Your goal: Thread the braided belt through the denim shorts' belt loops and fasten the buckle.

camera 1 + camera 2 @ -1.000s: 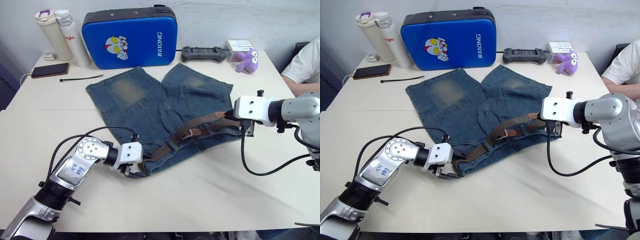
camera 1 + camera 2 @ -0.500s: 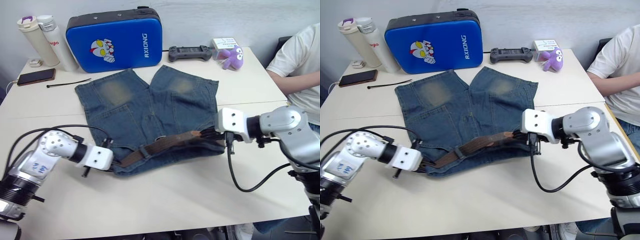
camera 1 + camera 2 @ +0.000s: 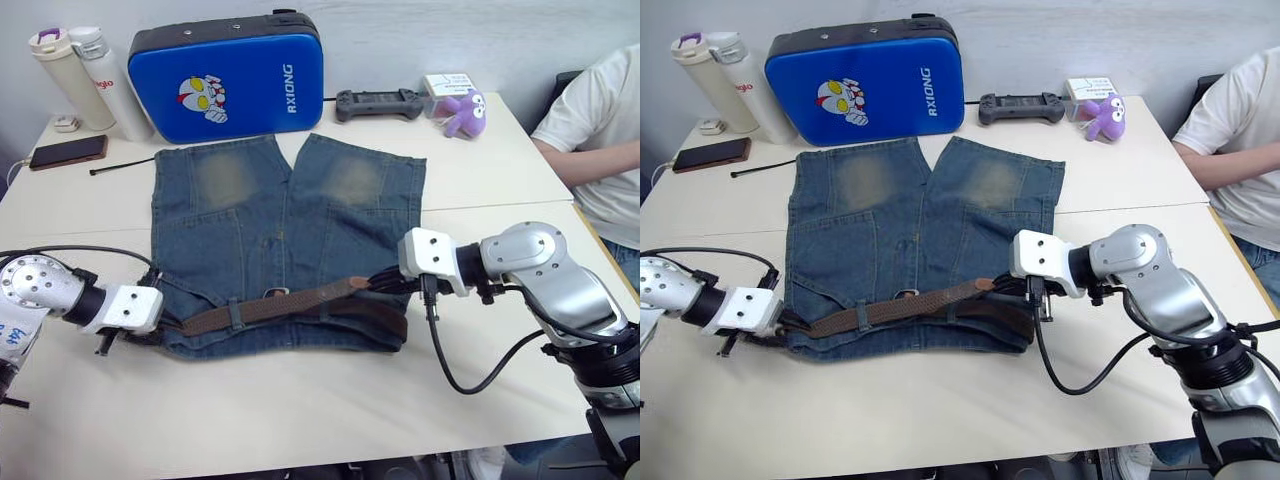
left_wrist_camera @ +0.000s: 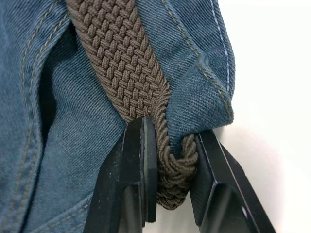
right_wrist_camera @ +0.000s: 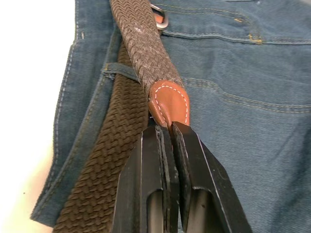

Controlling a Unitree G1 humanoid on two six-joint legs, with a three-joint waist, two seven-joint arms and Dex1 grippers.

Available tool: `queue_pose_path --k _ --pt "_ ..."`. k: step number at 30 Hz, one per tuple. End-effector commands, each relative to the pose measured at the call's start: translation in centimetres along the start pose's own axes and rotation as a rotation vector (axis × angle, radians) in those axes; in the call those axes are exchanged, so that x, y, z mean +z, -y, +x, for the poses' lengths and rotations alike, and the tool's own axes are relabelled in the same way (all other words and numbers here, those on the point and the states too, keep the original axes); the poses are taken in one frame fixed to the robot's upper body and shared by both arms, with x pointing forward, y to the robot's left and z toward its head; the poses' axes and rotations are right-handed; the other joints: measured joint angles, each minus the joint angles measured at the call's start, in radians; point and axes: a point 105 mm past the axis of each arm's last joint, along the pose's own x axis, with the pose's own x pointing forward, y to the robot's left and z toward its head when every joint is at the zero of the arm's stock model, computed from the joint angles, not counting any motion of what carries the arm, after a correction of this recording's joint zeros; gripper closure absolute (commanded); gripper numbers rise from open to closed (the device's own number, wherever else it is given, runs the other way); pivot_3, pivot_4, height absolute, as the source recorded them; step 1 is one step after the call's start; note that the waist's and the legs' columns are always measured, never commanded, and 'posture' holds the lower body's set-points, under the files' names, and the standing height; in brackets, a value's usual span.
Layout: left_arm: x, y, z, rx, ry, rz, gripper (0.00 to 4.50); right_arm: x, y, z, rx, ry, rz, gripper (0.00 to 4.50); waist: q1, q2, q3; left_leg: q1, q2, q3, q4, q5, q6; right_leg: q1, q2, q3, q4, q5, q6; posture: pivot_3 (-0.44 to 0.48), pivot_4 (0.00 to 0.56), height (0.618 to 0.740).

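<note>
With the braided belt (image 3: pixel 290 303) lying along the waistband of the denim shorts (image 3: pixel 270 220), the left gripper (image 4: pixel 167 170) clamps its folded end and the right gripper (image 5: pixel 167 133) pinches the leather tip (image 5: pixel 169 103), so opposing tension could slip either grip or bunch the denim.

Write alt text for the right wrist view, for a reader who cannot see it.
The right gripper pinches the tan leather tip of the braided belt between its two black fingers. The brown strap runs away over the denim shorts, toward the silver buckle.
</note>
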Motion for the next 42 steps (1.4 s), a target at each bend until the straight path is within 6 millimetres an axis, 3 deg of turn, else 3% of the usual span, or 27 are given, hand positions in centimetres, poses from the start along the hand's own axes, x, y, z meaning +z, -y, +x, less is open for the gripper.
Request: queue_pose_path --k 1,4,7,9,13,20,24,31,35,36,42 --pt "-0.9 -0.3 -3.4 0.095 -0.02 -0.2 1.3 1.0 1.3 -0.8 -0.061 0.023 -0.039 4.5 0.0 0.0 0.0 0.0 0.0 0.0 0.0 0.0 0.0 0.0 0.0 0.0 0.0 0.0 0.0 0.0 0.15 0.74" --pt "0.5 -1.3 -5.9 0.204 0.073 -0.292 0.03 2.3 2.1 -0.2 -0.081 0.057 -0.065 4.5 0.004 0.0 0.0 0.0 0.0 0.0 0.0 0.0 0.0 0.0 0.0 0.0 0.0 0.0 0.0 0.0 0.15 0.74" --pt "3.5 -2.2 -7.9 0.288 0.255 -0.355 0.03 3.6 2.9 0.9 -0.105 0.081 -0.082 4.5 0.004 -0.001 0.0 -0.001 0.0 -0.001 0.001 0.0 0.0 -0.001 0.0 0.0 0.0 0.0 0.0 0.0 0.15 0.74" --pt "6.0 -2.4 -8.2 0.307 0.362 -0.365 0.03 4.4 3.4 1.6 -0.124 0.093 -0.081 4.5 0.005 -0.001 0.0 -0.002 0.0 -0.002 0.001 0.0 0.0 -0.001 0.0 -0.001 0.001 0.0 0.0 0.0 0.15 0.74" --pt "12.0 -2.6 -5.7 0.314 0.518 -0.321 0.03 5.5 3.7 3.0 -0.132 0.098 -0.052 4.5 0.018 -0.001 0.001 -0.003 -0.001 -0.002 0.001 0.0 0.0 -0.001 -0.001 -0.001 0.003 0.0 0.0 0.0 0.15 0.74" --pt "18.4 -4.4 -0.5 0.457 0.518 -0.258 0.03 5.1 4.1 3.7 -0.187 0.0 0.06 4.5 0.029 -0.003 0.0 -0.004 -0.002 -0.004 0.004 0.0 -0.001 -0.001 -0.001 -0.001 0.004 0.001 0.001 0.0 0.15 0.74" --pt "18.8 -5.8 0.3 0.588 0.416 -0.217 0.03 5.4 3.7 3.8 -0.201 -0.019 0.091 4.5 0.02 -0.003 0.0 -0.004 -0.002 -0.003 0.003 0.002 -0.004 -0.002 0.0 0.0 0.004 0.001 0.001 0.0 0.15 0.74" --pt "18.1 -6.4 1.6 0.615 0.312 -0.113 0.03 5.6 3.6 3.5 -0.226 -0.029 0.107 4.5 0.027 -0.003 0.0 -0.003 -0.002 -0.003 0.002 0.004 -0.007 -0.002 0.0 0.0 0.003 0.0 0.001 0.0 0.15 0.74" --pt "19.3 -6.5 2.4 0.587 0.382 -0.105 1.12 5.7 3.4 3.2 -0.228 -0.022 0.121 4.5 0.03 -0.003 0.0 -0.004 -0.002 -0.004 0.002 0.003 -0.007 -0.002 0.0 0.0 0.003 0.001 0.001 0.0 0.15 0.74" --pt "19.5 -6.6 2.5 0.584 0.38 -0.091 1.64 5.7 3.4 3.2 -0.227 -0.023 0.124 4.5 0.03 -0.003 0.0 -0.004 -0.003 -0.004 0.002 0.003 -0.007 -0.002 0.0 0.0 0.003 0.001 0.001 0.0 0.15 0.74" --pt "18.9 -7.3 3.2 0.6 0.319 -0.025 1.64 5.6 3.3 3.0 -0.238 -0.027 0.136 4.5 0.025 -0.003 0.0 -0.004 -0.003 -0.004 0.002 0.003 -0.007 -0.002 0.0 0.0 0.002 0.001 0.001 0.0 0.15 0.74"
